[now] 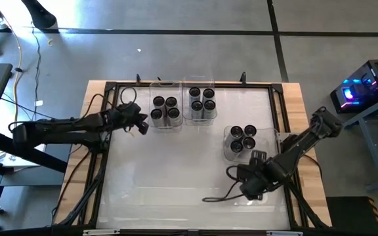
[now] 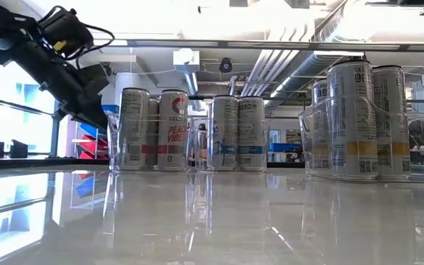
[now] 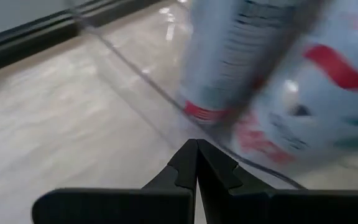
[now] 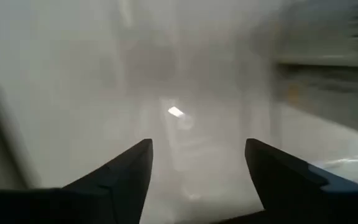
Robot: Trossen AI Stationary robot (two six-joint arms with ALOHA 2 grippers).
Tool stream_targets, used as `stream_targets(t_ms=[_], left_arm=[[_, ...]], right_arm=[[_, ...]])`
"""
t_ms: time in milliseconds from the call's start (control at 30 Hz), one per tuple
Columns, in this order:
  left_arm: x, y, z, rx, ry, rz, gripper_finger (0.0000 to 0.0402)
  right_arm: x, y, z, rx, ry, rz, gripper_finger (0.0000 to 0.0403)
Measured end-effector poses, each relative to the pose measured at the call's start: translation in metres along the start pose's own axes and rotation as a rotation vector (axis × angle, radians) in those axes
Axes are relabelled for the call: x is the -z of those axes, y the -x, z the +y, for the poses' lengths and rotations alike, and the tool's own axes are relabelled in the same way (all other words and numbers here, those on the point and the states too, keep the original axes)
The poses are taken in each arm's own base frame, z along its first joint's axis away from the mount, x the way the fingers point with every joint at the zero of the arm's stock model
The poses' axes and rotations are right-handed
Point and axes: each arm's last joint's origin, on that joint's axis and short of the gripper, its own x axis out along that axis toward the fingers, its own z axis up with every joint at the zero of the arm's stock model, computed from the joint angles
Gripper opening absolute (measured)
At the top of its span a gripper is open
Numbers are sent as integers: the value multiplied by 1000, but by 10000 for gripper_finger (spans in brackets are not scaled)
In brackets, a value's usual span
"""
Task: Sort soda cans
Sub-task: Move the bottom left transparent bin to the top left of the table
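Our left claw point(image 1: 138, 124) sits clenched and empty, cans point(image 1: 165, 109) in their tray point(image 1: 165, 126) right beside it. Right claw point(image 1: 253, 185) hangs spread wide, its nearest four cans point(image 1: 243, 138) just ahead. Swing carelessly and we probably clip a tray.

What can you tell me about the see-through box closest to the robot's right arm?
The clear box is a see-through plastic tray with upright walls, standing flat on the shiny white table, apart from the other two trays. It holds four soda cans standing upright and packed close together, with dark round tops and silvery rims. From table height their sides look grey with a yellow band. The right gripper is nearby with its fingers open, not touching the box.
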Motion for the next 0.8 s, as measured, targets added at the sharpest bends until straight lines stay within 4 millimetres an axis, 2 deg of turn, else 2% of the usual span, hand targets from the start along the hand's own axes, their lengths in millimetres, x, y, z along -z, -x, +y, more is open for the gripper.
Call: stream_targets(t_ms=[133, 333, 467, 633, 800], left_arm=[[4, 5, -11, 54, -44, -3, 0], [13, 15, -26, 142, -71, 22, 0], [19, 21, -37, 176, -113, 18, 0], [27, 30, -49, 207, -150, 2, 0], [34, 33, -49, 132, -160, 1, 0]], right_arm=[[-4, -27, -20, 51, -33, -113, 251], [-29, -62, -39, 13, -95, -153, 226], [-38, -68, -49, 81, -146, -162, 201], [-44, -69, -53, 56, -179, -177, 154], [-47, -71, -55, 27, -186, -162, 102]])
